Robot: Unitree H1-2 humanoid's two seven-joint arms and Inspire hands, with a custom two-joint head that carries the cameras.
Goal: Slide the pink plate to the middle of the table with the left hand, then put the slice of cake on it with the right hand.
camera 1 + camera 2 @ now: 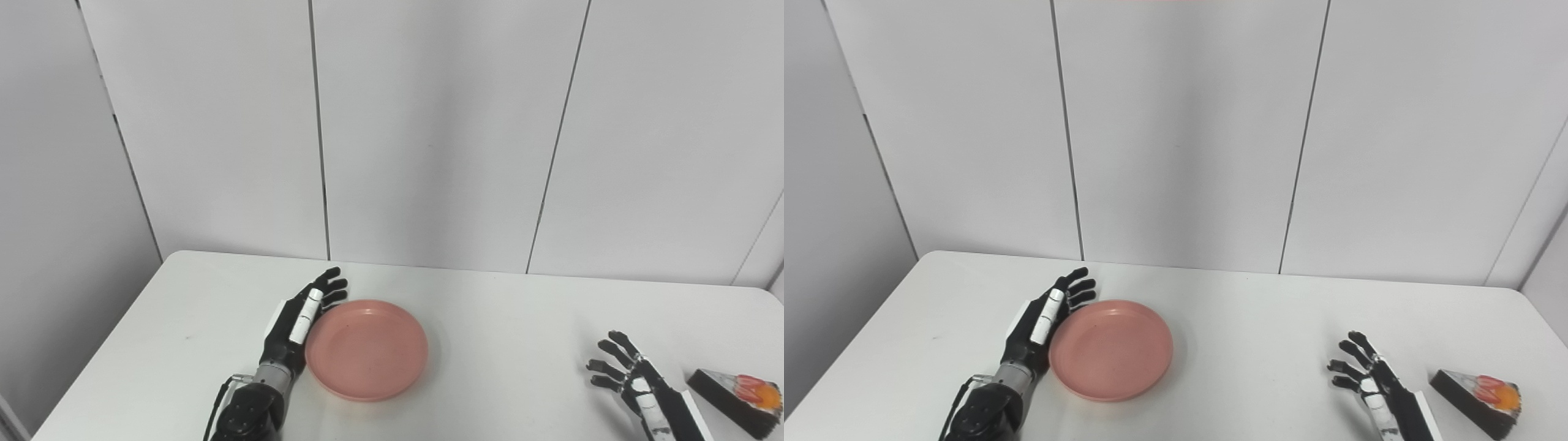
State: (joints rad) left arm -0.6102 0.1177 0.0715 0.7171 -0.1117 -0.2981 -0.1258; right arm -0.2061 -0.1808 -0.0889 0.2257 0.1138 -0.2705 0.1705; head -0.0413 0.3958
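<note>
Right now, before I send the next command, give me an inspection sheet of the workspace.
Surface: white table, one small dark speck near the left side.
Job's things: pink plate empty, left of centre; slice of cake at the near right corner, dark sides, red and orange topping.
Clutter: nothing seen.
Robot hands: left robot hand open, flat against the plate's left rim; right robot hand open, just left of the cake, not touching it.
Cables: black cable along the left wrist.
Surroundings: grey panelled wall behind.
</note>
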